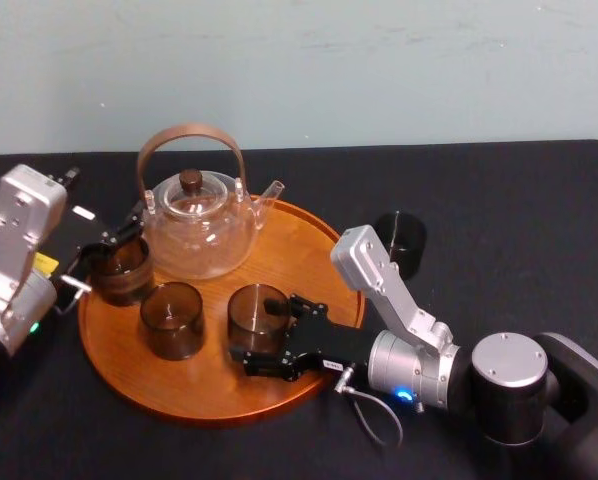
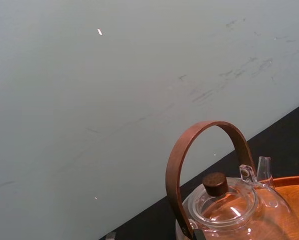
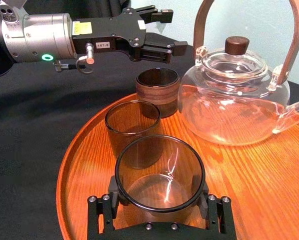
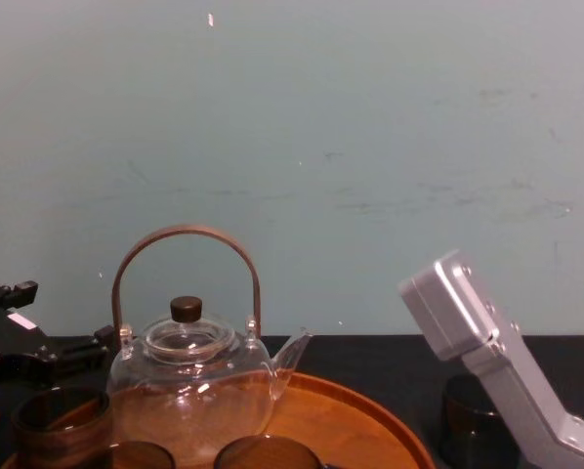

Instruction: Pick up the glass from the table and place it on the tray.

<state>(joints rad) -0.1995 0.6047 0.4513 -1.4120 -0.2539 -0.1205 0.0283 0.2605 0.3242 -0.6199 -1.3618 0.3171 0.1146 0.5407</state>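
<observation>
From the head view, the right gripper (image 1: 269, 338) comes in low over the near side of the tray (image 1: 179, 398). It has a smoky glass (image 1: 259, 312) between its two fingers. The glass is held straight up a little above the tray, just beside a second smoky glass (image 1: 171, 320). I think it has not been set down yet and still needs lowering a little. The left gripper (image 1: 114, 235) hangs by a brown cup (image 1: 119, 272) at the tray's left side, out of the way.

The left wrist view looks up past the bent handle of the glass teapot (image 2: 229, 210), so that arm is not pointing at any glass.

In the right wrist view, the right gripper's fingers (image 3: 114, 192) pinch the glass on both sides, near its bottom, which keeps it from tipping. The left gripper's fingers are spread with nothing between them.

In the chest view, a dark glass (image 4: 473, 420) waits on the black counter (image 4: 370, 357), between the tray and the right arm
</observation>
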